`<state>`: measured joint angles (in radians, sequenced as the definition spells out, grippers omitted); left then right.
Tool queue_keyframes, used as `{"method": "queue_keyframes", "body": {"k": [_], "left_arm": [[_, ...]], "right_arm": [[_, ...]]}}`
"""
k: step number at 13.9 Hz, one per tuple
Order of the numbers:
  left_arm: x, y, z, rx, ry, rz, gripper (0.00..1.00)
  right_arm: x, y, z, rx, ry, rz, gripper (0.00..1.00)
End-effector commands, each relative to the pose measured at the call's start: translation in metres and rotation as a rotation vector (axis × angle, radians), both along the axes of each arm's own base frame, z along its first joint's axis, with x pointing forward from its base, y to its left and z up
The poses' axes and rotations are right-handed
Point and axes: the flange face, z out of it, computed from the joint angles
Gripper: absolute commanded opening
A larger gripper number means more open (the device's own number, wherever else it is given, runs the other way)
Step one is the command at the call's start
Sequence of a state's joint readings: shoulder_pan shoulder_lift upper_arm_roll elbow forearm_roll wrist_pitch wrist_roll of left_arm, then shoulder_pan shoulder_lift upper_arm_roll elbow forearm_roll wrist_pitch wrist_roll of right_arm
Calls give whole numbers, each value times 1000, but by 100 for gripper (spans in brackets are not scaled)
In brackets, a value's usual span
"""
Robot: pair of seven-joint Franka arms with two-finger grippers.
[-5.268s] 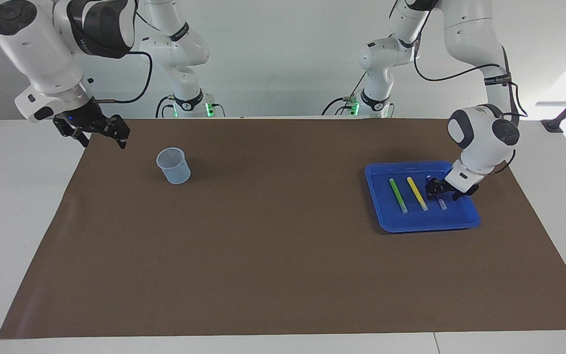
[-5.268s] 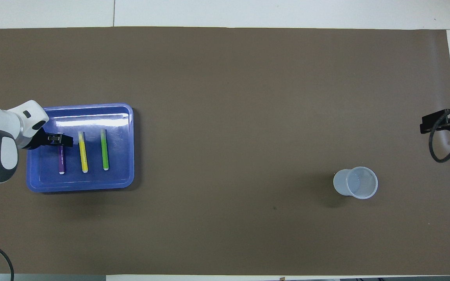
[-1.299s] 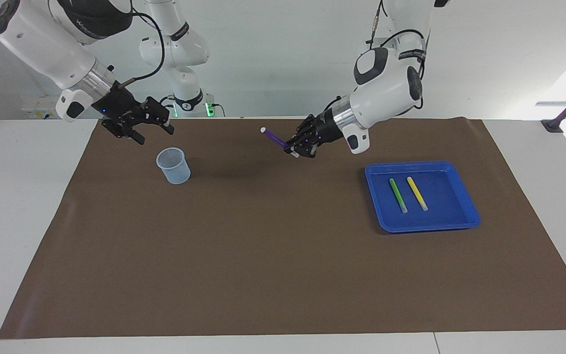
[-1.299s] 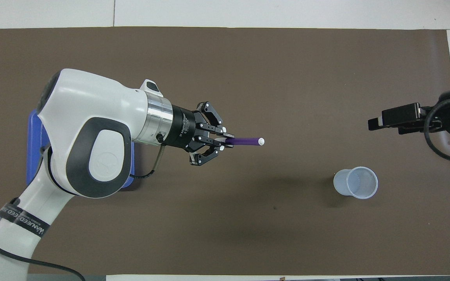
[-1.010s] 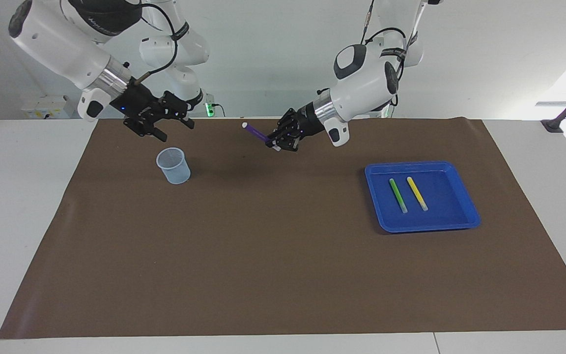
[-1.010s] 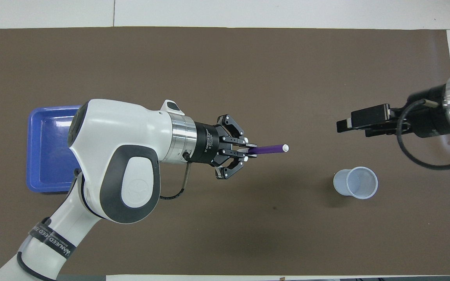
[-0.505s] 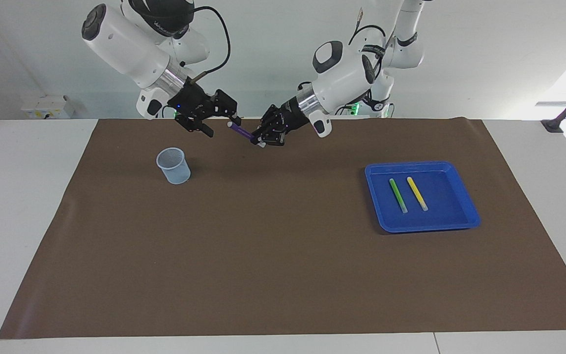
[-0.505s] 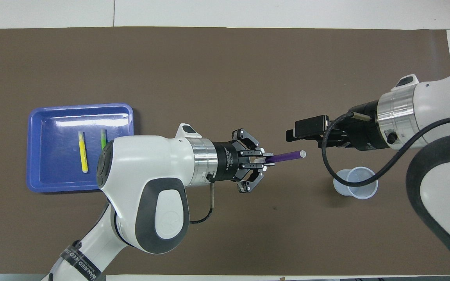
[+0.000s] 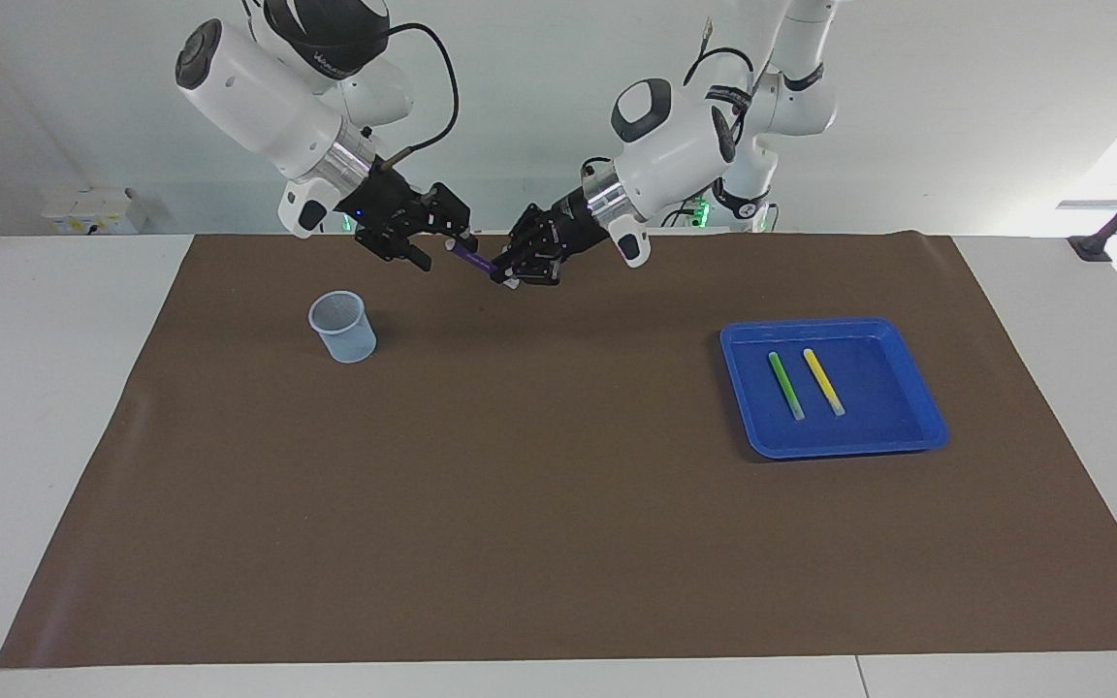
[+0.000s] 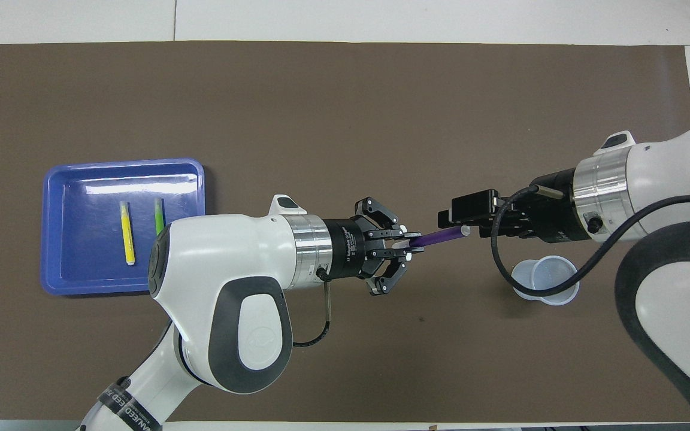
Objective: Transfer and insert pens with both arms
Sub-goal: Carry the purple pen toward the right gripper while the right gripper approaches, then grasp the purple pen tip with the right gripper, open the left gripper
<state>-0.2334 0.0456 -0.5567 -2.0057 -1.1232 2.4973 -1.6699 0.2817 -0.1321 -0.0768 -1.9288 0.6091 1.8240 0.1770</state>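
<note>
Brown mat [image 9: 558,504] spans the table. Left gripper [image 9: 505,274] clamps the purple pen [image 10: 439,237] in mid-air; right gripper [image 9: 442,247] surrounds its tip, grip unclear. Green pen [image 10: 159,216] is half hidden.

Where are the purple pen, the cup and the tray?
purple pen [image 10: 441,236]: overhead view, middle of shaft.
cup [image 9: 343,328]: facing view, side wall.
tray [image 9: 849,448]: facing view, rim farthest from the robots.

purple pen [image 9: 474,260]: aloft, tilted | green pen [image 9: 784,384], yellow pen [image 9: 822,380]: flat, side by side
</note>
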Motion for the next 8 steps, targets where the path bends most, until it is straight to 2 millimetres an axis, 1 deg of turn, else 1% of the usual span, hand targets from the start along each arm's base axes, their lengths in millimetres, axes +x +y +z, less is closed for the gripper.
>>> {"method": "queue_keyframes", "body": {"k": [1,4,6,8], "left_arm": [[-11,4,3,-2,-1,34,0],[-12,3,3,-5,-5,44,0],[-10,5,3,-14,-3,65,0],[-13,2,3,-16,-2,65,0]], "right_arm": [[-9,1,1,24,16,-23,76],[-10,2,2,24,17,-20,67],[-11,3,3,25,15,-17,64],[-11,3,3,25,17,-17,61]]}}
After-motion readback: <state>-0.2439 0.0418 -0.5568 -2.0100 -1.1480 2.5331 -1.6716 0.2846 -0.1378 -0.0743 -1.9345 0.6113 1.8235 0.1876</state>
